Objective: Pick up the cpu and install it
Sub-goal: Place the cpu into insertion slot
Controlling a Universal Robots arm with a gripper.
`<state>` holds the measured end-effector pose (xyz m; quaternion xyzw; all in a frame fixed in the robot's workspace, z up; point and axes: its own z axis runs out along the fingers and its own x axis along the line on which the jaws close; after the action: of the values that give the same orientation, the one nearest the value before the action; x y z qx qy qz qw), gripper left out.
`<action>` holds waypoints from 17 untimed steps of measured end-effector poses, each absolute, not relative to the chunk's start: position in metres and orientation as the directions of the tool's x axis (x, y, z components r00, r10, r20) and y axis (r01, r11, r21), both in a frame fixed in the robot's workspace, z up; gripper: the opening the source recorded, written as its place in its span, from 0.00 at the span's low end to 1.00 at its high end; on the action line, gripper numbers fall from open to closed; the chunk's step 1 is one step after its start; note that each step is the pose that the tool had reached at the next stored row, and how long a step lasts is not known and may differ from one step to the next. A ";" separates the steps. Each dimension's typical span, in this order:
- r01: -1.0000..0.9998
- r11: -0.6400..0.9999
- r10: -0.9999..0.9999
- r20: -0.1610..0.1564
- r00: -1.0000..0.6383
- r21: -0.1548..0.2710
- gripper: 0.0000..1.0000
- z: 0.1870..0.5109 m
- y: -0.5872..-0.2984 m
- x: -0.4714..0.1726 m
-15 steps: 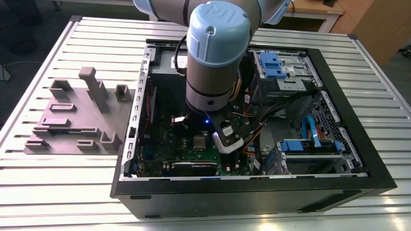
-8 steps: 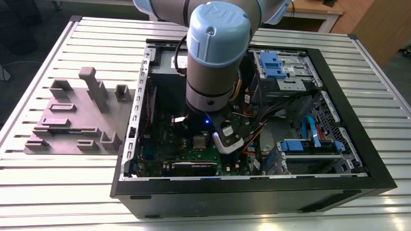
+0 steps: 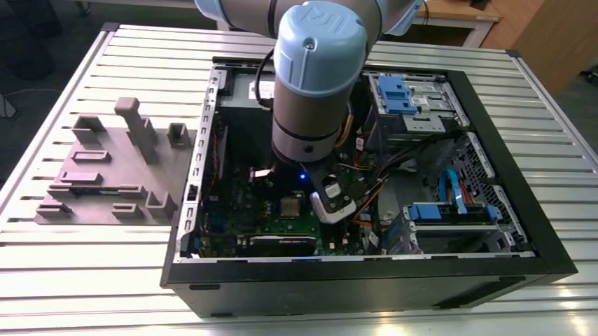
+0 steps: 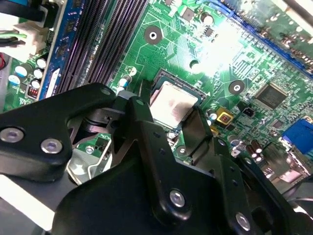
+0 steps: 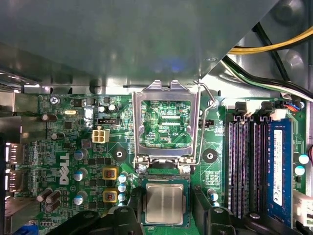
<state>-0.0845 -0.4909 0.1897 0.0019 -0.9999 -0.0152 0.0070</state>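
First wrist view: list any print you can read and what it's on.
On the motherboard: a large white logo, a brand mark, not quoted.
On the board inside the open socket frame: tiny white silkscreen, with "CPU" readable.
On the memory module: label print, too small to read.
On the cpu: no print readable on its top.
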 end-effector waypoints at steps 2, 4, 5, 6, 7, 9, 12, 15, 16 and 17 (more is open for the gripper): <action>-0.004 1.000 -0.004 0.016 -1.000 0.031 0.53 0.190 -0.491 -0.084; -0.003 1.000 -0.004 0.017 -1.000 0.031 0.53 0.190 -0.491 -0.084; -0.004 1.000 -0.004 0.017 -1.000 0.031 0.53 0.190 -0.491 -0.084; -0.004 1.000 -0.004 0.017 -1.000 0.031 0.53 0.190 -0.491 -0.084; -0.004 1.000 -0.004 0.017 -1.000 0.031 0.53 0.190 -0.491 -0.084; -0.004 1.000 -0.004 0.017 -1.000 0.031 0.53 0.189 -0.491 -0.084; -0.004 1.000 -0.004 0.017 -1.000 0.031 0.53 0.189 -0.491 -0.084; -0.004 1.000 -0.004 0.017 -1.000 0.031 0.54 0.189 -0.491 -0.084; -0.004 1.000 -0.004 0.017 -1.000 0.031 0.54 0.189 -0.491 -0.084; -0.004 1.000 -0.004 0.017 -1.000 0.031 0.60 0.189 -0.491 -0.084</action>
<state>-0.0841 -0.4910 0.1892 0.0019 -0.9998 -0.0155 0.0083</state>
